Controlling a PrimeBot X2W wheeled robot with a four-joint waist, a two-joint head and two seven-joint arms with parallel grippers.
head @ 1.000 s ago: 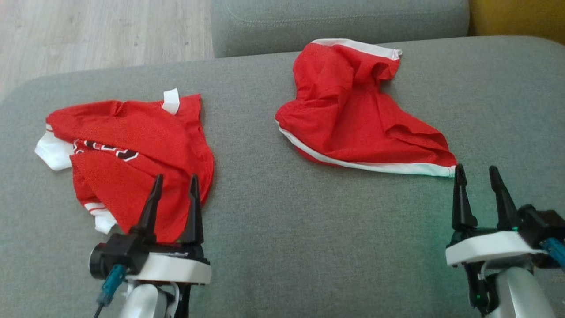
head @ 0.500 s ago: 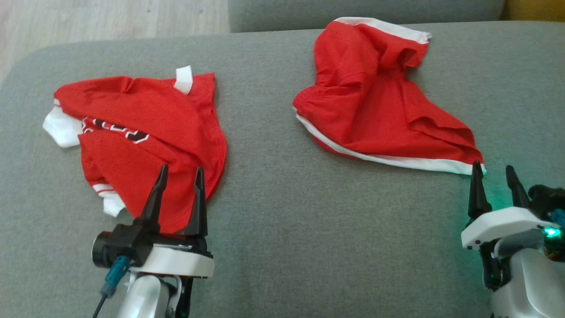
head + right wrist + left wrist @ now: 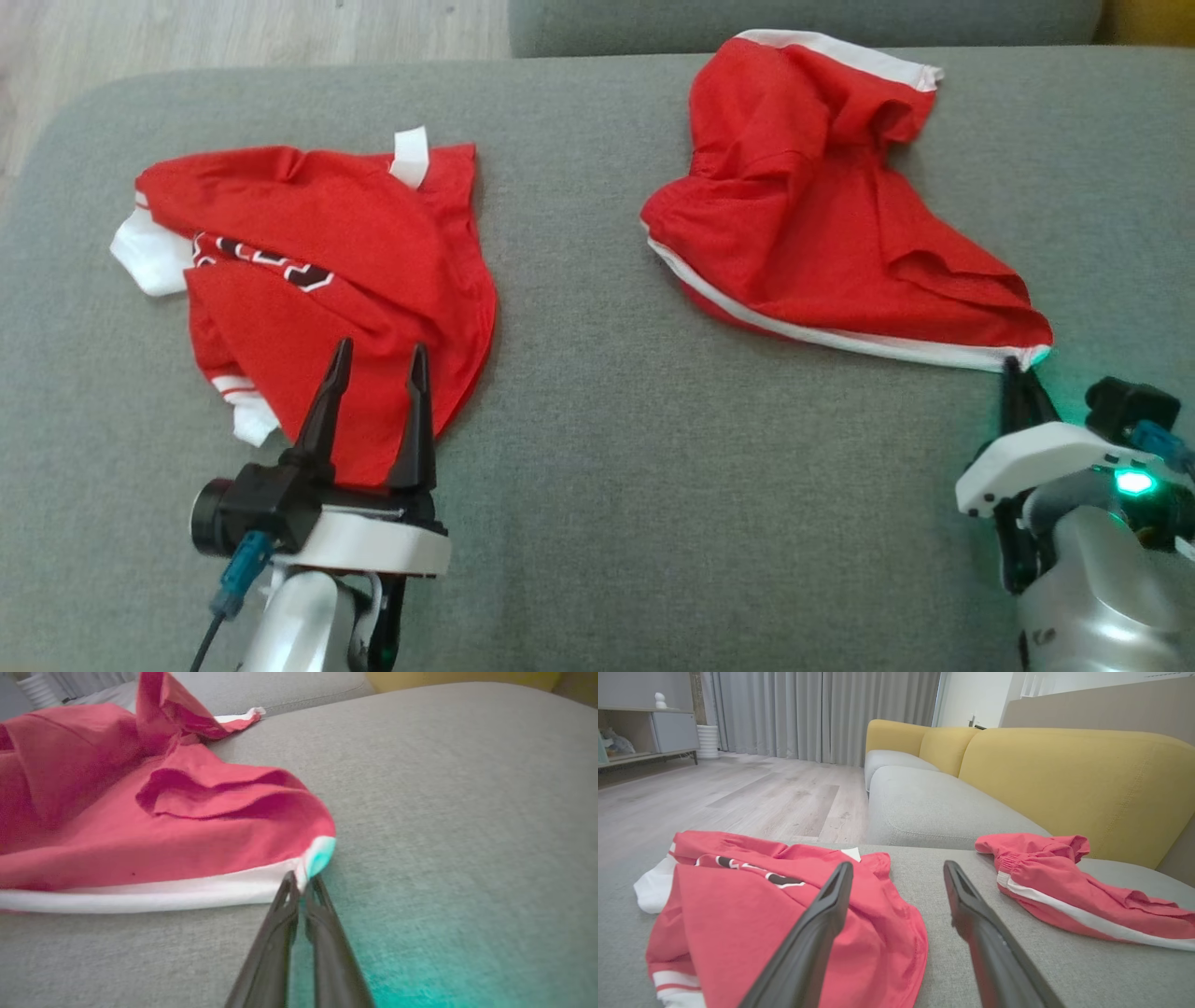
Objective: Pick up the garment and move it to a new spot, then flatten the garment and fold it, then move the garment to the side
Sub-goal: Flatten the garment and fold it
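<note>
I am pinching a corner of the red garment (image 3: 177, 830) with my right end effector (image 3: 302, 883), its two dark fingers (image 3: 275, 942) pressing almost together on the white hem (image 3: 187, 896) at its tip. The garment is lying rumpled in folds on the grey cushion (image 3: 467, 788), spreading away toward the left of my view. A green glow (image 3: 397, 961) is tinting the cushion and the hem's tip beside my fingers.

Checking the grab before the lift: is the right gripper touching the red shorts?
Touching. The right wrist view shows the right gripper with its tips pinching the white corner of the shorts.
</note>
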